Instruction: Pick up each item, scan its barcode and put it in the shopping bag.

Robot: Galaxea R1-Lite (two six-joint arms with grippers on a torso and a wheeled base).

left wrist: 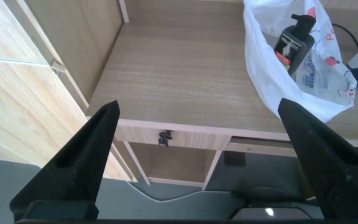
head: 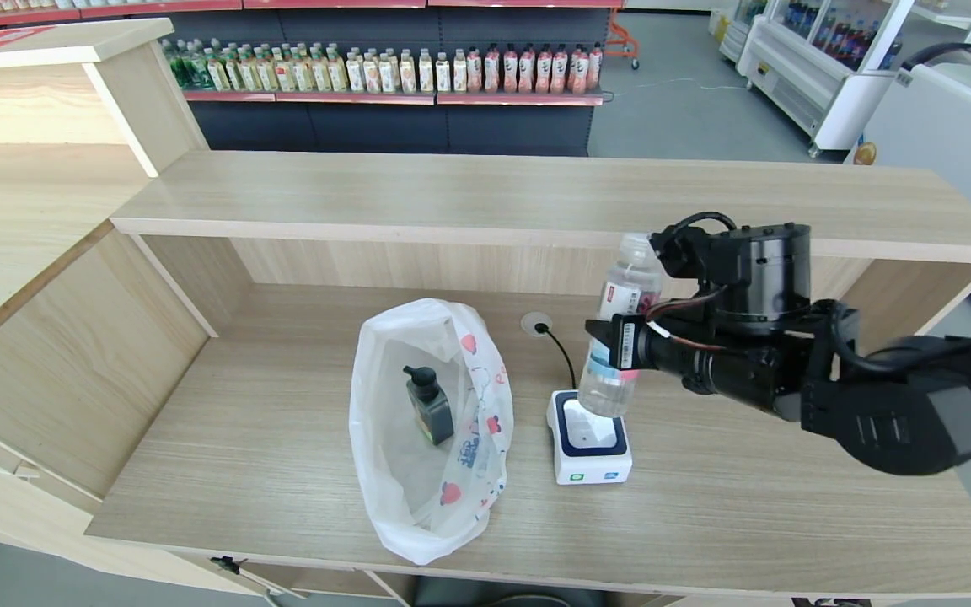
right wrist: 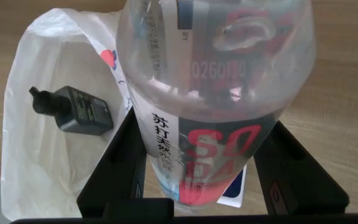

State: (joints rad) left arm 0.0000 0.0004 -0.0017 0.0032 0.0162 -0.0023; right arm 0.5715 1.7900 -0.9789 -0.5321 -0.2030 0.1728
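Shopping bag point(head: 378, 447), white, open on counter point(head: 266, 472): holds one dark pump bottle point(head: 429, 409). Right gripper point(head: 614, 344) clamps clear drink bottle point(head: 630, 287) above barcode scanner point(head: 591, 443). Left gripper point(left wrist: 194, 162) spread wide.

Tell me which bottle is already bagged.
The dark pump bottle, inside the shopping bag; the right gripper holds the clear bottle over the scanner.

Head cam looks down on counter point(head: 241, 455); both wrist cams, closer, share bag point(head: 422, 539).
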